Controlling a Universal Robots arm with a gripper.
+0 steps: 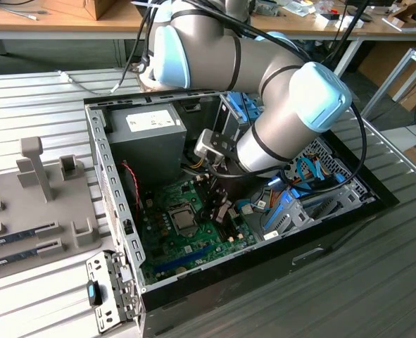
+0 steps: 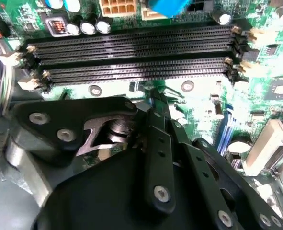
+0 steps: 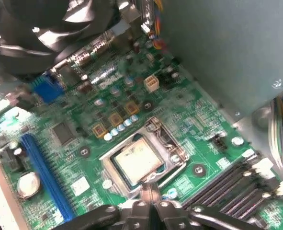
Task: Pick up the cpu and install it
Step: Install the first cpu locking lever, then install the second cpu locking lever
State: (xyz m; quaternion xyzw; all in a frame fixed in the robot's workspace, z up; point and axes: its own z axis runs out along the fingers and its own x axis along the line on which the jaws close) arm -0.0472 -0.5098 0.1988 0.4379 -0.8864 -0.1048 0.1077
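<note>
Hovering just beside socket (image 3: pixel 143 160): gripper (image 3: pixel 150 195), fingers together, nothing held. Cpu (image 3: pixel 137 159) seen seated in socket frame; latch state can't be told.

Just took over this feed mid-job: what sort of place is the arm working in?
Likely an electronics lab or workshop bench. An open computer case lies on a ribbed metal table, the motherboard exposed with the cpu in its socket, and cluttered wooden desks stand behind.
</note>
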